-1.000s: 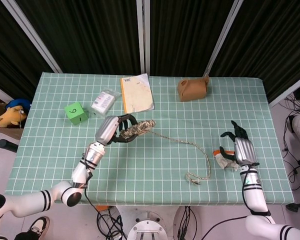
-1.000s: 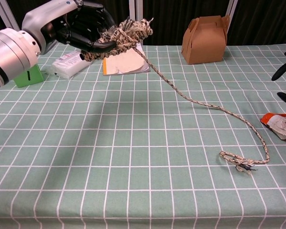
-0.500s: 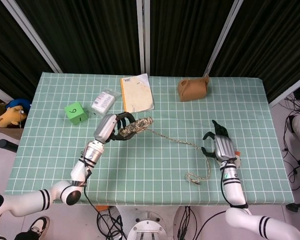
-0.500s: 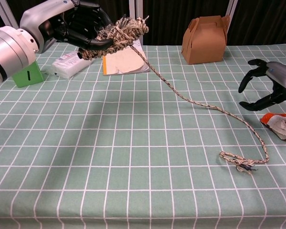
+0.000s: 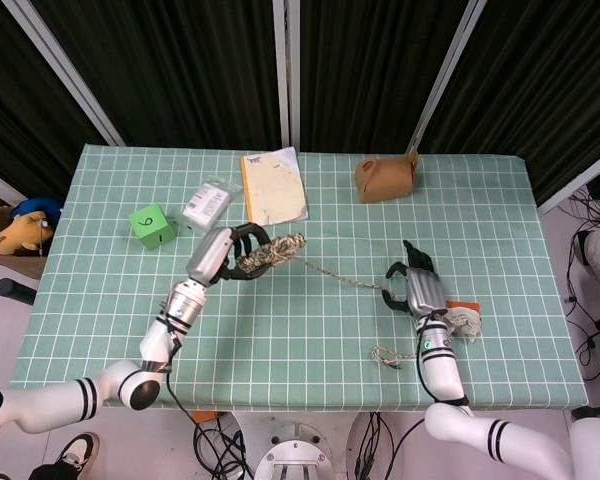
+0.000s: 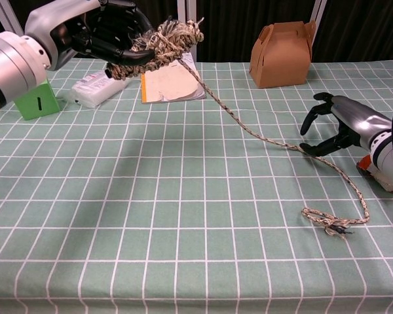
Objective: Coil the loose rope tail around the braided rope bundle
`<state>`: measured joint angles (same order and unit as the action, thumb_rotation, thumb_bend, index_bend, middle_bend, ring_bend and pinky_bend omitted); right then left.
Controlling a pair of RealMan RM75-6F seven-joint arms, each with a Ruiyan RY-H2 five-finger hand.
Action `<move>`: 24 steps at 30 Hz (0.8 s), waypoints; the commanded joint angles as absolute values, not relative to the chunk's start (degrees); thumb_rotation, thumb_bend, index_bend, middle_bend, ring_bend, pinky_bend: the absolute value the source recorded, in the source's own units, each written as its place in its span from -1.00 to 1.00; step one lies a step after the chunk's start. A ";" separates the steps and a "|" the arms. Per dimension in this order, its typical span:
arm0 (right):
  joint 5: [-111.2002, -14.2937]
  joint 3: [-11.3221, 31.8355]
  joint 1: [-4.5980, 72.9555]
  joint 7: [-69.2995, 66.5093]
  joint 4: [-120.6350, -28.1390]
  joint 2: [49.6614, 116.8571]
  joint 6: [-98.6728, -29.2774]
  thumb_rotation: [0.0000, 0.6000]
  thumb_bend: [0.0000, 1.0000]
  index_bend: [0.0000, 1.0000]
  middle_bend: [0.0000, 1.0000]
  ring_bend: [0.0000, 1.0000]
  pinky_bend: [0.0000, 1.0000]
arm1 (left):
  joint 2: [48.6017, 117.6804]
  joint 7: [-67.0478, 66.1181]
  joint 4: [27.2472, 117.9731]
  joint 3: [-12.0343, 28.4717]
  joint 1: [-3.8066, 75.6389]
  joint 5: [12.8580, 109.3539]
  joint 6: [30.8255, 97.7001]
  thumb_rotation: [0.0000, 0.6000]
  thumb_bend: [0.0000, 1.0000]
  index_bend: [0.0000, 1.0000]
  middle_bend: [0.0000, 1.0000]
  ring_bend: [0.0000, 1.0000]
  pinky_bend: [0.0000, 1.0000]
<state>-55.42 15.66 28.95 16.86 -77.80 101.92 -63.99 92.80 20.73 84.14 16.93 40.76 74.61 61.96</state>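
My left hand [image 5: 220,256] grips the braided rope bundle [image 5: 267,256] and holds it off the table, left of centre. In the chest view that hand [image 6: 108,34] and the bundle [image 6: 164,44] show at the upper left. The loose rope tail [image 6: 249,129] runs from the bundle down to the right across the cloth and ends in a small loop [image 6: 326,221] near the front edge. My right hand [image 6: 339,128] hovers over the tail's middle stretch with its fingers spread and curved, fingertips close to the rope, holding nothing. From the head view the right hand [image 5: 416,291] sits just right of the tail [image 5: 355,283].
A brown paper box [image 5: 385,178] stands at the back right. A notebook [image 5: 274,186], a white packet [image 5: 207,204] and a green cube [image 5: 152,225] lie at the back left. An orange-and-white wrapper [image 6: 385,173] lies right of my right hand.
My right hand has moved left from the table's right edge to the rope tail. The left hand keeps hold of the bundle and has barely shifted.
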 commanded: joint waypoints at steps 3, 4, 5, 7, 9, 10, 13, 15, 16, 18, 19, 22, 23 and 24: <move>-54.76 15.74 29.65 17.00 -76.66 103.09 -63.16 1.00 -0.38 -0.05 -1.00 -1.00 -1.00 | 91.95 21.53 85.07 17.30 40.80 73.72 60.95 1.00 -0.30 0.39 0.40 0.26 0.37; -54.67 15.72 29.82 17.15 -76.32 103.38 -63.02 1.00 -0.38 -0.05 -1.00 -1.00 -1.00 | 91.76 21.67 85.22 17.34 40.81 73.59 60.76 1.00 -0.30 0.39 0.40 0.26 0.37; -54.61 15.70 29.92 17.22 -76.09 103.59 -62.94 1.00 -0.37 -0.05 -1.00 -1.00 -1.00 | 91.64 21.75 85.30 17.33 40.82 73.50 60.60 1.00 -0.30 0.39 0.40 0.26 0.37; -54.42 15.71 30.09 17.24 -75.71 103.97 -62.72 1.00 -0.36 -0.05 -1.00 -1.00 -1.00 | 91.41 21.93 85.43 17.33 40.84 73.23 60.22 1.00 -0.30 0.39 0.40 0.26 0.37; -54.37 15.72 30.19 17.34 -75.41 104.24 -62.77 1.00 -0.36 -0.04 -1.00 -1.00 -1.00 | 91.33 22.02 85.46 17.37 40.88 72.96 59.95 1.00 -0.30 0.39 0.40 0.26 0.37; -54.39 15.72 30.20 17.40 -75.21 104.45 -62.97 1.00 -0.36 -0.03 -1.00 -1.00 -1.00 | 91.30 22.08 85.49 17.40 40.91 72.82 59.83 1.00 -0.30 0.39 0.40 0.26 0.37; -54.69 15.55 30.17 17.26 -74.71 105.04 -63.33 1.00 -0.35 0.02 -1.00 -1.00 -1.00 | 91.26 22.39 85.54 17.41 40.96 72.73 59.61 1.00 -0.30 0.39 0.40 0.26 0.37; -54.79 15.47 30.19 17.34 -74.38 105.34 -63.47 1.00 -0.35 0.04 -1.00 -1.00 -1.00 | 91.24 22.59 85.50 17.41 41.00 72.65 59.41 1.00 -0.30 0.39 0.40 0.26 0.37; -54.79 15.47 30.20 17.37 -74.29 105.44 -63.50 1.00 -0.35 0.04 -0.99 -1.00 -1.00 | 91.20 22.70 85.50 17.40 41.02 72.60 59.30 1.00 -0.30 0.39 0.40 0.26 0.37; -54.73 15.51 30.22 17.47 -74.15 105.55 -63.52 1.00 -0.34 0.05 -0.99 -1.00 -1.00 | 91.11 22.89 85.48 17.41 41.03 72.52 59.14 1.00 -0.30 0.39 0.40 0.26 0.37; -54.73 15.55 30.24 17.58 -74.03 105.63 -63.61 1.00 -0.33 0.06 -0.99 -1.00 -1.00 | 91.08 22.96 85.46 17.42 41.03 72.51 59.13 1.00 -0.30 0.39 0.40 0.26 0.37; -54.60 15.72 30.30 17.67 -73.75 105.85 -63.65 1.00 -0.32 0.07 -0.98 -1.00 -1.00 | 90.98 23.19 85.46 17.39 40.99 72.52 59.07 1.00 -0.30 0.39 0.40 0.26 0.37; -54.51 15.77 30.35 17.75 -73.68 105.88 -63.59 1.00 -0.32 0.07 -0.98 -1.00 -1.00 | 90.94 23.26 85.46 17.38 40.99 72.53 59.05 1.00 -0.30 0.39 0.40 0.26 0.37; -54.39 15.81 30.42 17.93 -73.52 105.97 -63.53 1.00 -0.32 0.07 -0.98 -1.00 -1.00 | 90.90 23.33 85.45 17.37 41.00 72.53 58.97 1.00 -0.30 0.39 0.40 0.26 0.37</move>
